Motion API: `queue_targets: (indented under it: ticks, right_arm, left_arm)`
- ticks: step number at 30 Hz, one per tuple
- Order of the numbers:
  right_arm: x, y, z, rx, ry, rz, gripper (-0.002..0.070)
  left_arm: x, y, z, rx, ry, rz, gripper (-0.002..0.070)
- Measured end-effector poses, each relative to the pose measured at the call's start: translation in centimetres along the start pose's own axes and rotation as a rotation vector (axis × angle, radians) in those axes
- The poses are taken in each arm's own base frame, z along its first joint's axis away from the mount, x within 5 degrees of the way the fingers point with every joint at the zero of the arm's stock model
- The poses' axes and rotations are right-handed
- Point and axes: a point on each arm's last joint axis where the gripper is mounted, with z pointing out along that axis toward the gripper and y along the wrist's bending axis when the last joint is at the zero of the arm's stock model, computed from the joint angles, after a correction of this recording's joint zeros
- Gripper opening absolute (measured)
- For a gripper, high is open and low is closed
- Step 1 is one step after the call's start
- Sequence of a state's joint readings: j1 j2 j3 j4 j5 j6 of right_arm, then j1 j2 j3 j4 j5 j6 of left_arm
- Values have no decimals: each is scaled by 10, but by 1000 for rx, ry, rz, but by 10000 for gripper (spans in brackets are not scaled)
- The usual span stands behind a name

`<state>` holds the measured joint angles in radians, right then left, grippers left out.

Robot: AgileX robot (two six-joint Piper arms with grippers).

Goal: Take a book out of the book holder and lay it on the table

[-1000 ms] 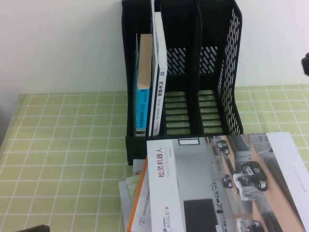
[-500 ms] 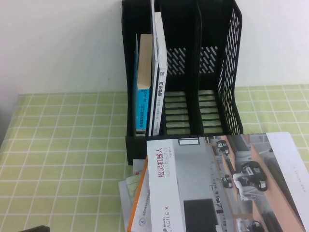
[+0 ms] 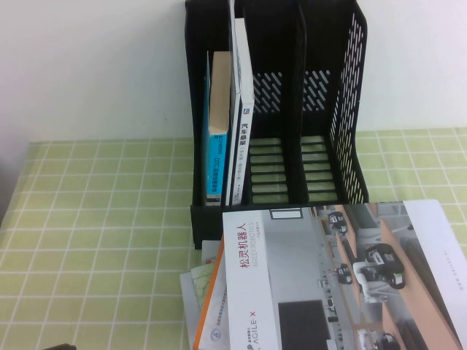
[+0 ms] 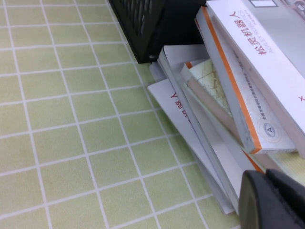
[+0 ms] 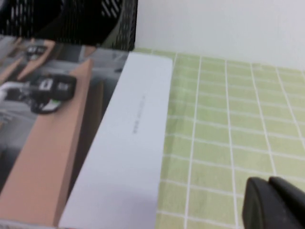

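Book (image 3: 343,277) lies flat on a pile of other books before the rack (image 3: 277,109) (task looks done), left tool (image 4: 274,200) and right tool (image 5: 274,202) both closed, empty, nearby.

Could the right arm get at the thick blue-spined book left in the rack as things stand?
Probably, but awkwardly. The blue-spined book stands in the book holder's leftmost compartment, its top edge exposed. The right gripper, shut, sits beside the brochure; the left gripper seems nearer.
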<state>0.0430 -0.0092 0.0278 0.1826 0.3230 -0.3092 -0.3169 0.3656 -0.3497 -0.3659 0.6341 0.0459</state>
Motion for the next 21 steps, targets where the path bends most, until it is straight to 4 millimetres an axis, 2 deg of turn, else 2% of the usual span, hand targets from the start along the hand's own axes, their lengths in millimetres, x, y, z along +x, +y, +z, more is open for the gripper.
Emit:
queue_targets:
  ticks: [2, 9, 21]
  right_arm:
    - [5, -2, 0, 21, 50, 26, -2]
    - [6, -15, -2, 166, 59, 146, -1]
    - [6, -16, -2, 179, 54, 211, -1]
  left_arm:
    - [0, 0, 0, 0, 5, 0, -3]
    - [1, 0, 0, 0, 6, 0, -3]
    - [1, 0, 0, 0, 6, 0, -3]
